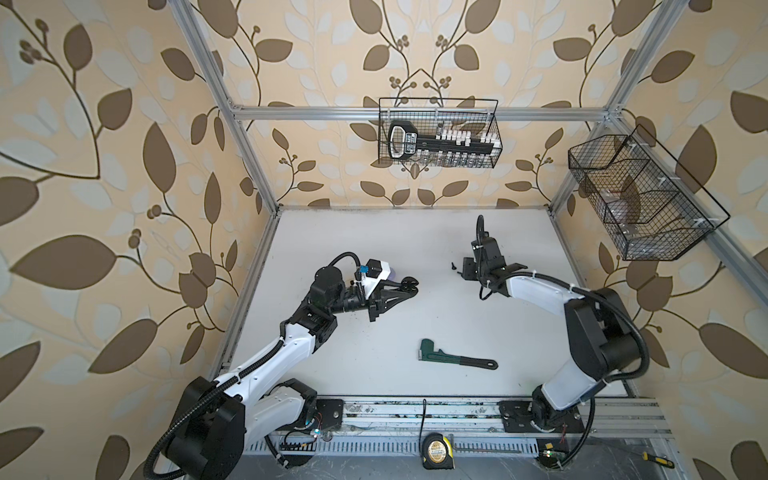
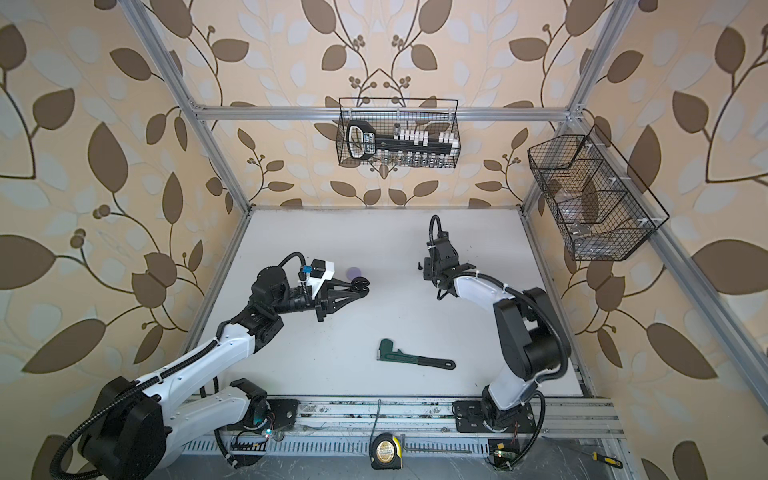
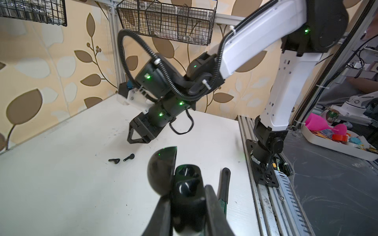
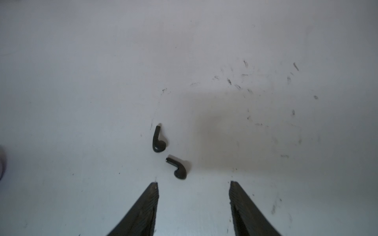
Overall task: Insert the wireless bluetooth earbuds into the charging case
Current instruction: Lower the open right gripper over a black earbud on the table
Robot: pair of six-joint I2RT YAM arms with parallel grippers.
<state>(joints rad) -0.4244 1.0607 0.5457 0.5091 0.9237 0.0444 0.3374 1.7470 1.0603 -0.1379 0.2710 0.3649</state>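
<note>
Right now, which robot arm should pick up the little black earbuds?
Right. The right gripper hangs open close beside the two black earbuds lying on the table; the left gripper is shut on the open charging case, so it is busy.

No clean read anywhere. In both top views the tape measure (image 1: 437, 451) (image 2: 386, 451) in front of the bench (image 1: 374, 324) wore a round gold label with dark print, too small to make out. The black holder (image 1: 399, 139) in the wire basket (image 1: 440, 99) carried a white-lettered label at its handle end, all blur. In the left wrist view, a green container (image 3: 333, 117) beyond the bench showed white characters, illegible.
</note>
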